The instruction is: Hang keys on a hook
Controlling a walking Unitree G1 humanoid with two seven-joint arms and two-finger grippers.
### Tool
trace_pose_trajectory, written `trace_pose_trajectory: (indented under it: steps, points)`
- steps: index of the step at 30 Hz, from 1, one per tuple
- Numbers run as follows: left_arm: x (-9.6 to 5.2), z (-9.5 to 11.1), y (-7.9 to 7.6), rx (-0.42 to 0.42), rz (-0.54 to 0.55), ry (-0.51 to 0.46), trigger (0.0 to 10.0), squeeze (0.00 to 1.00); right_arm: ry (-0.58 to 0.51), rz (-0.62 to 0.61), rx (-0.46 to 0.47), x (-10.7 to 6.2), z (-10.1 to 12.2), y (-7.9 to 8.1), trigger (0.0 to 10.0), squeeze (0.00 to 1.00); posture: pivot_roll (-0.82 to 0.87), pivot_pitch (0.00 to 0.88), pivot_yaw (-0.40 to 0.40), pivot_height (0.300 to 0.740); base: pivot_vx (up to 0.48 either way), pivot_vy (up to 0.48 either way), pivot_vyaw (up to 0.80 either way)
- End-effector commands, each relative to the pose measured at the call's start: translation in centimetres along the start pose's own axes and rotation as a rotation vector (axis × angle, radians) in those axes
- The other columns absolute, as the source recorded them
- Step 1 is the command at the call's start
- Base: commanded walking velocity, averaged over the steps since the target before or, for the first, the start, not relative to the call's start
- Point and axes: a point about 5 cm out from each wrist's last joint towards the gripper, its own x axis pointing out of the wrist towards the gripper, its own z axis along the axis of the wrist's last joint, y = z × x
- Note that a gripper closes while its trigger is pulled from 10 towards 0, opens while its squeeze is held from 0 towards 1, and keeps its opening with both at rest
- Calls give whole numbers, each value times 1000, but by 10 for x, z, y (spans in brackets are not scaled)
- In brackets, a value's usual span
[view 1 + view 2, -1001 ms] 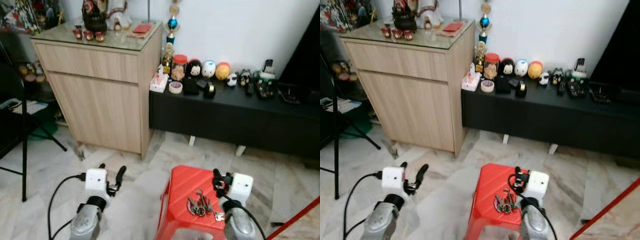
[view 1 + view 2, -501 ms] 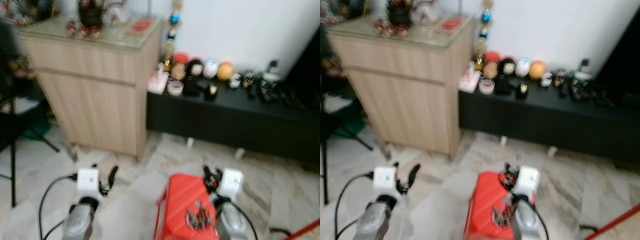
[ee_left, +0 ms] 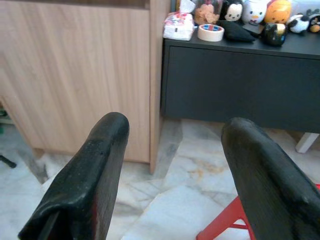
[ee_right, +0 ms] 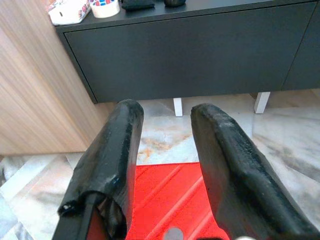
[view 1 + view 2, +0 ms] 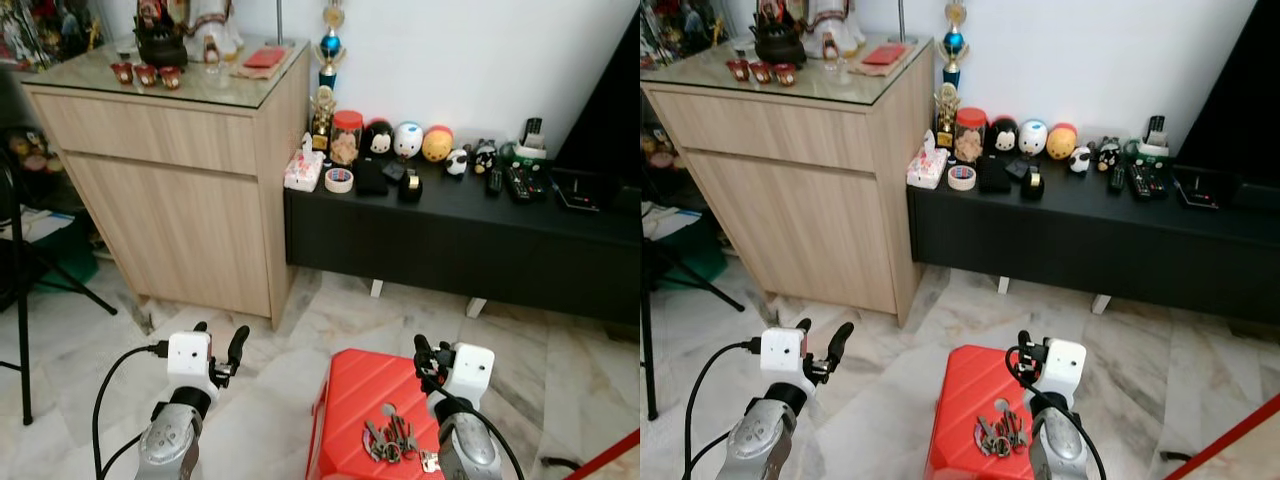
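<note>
Right now your keys (image 5: 392, 440) lie on the red stool (image 5: 360, 395), just beside the right gripper (image 5: 424, 357), whose fingers (image 4: 117, 150) are parted and hold nothing. Your left gripper (image 5: 218, 345) hangs released over the floor (image 5: 280, 400). Ahead stand the wooden cabinet (image 5: 180, 170) and black TV bench (image 5: 450, 235).

1. Your keys (image 5: 392, 440) look like dull silver metal, lying just beside the right pincer (image 5: 428, 360).
2. Under them you see a stool (image 5: 350, 400) of glossy red plastic, its top ribbed.
3. Each pincer's fingers (image 3: 95, 165) are matt black and finely grained, like rubber.
4. Ahead of the left pincer (image 5: 218, 345) stands a cabinet (image 5: 180, 200) of pale matt wood grain with a glass top.
5. The floor (image 5: 290, 340) shows polished veined marble.
</note>
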Motion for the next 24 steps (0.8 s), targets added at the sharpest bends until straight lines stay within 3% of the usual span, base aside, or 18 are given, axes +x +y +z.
trace_pose_trajectory:
  steps: [1,24]
  points:
    - [-1,-2,2,-7,4,16,10000,0,-24,4,4,2,5,2,10000,0,20,0,-65,740,0,319,0]
    - [0,-1,-2,3,-15,9,10000,0,-36,12,-10,2,7,1,10000,0,9,0,-62,740,0,13,0]
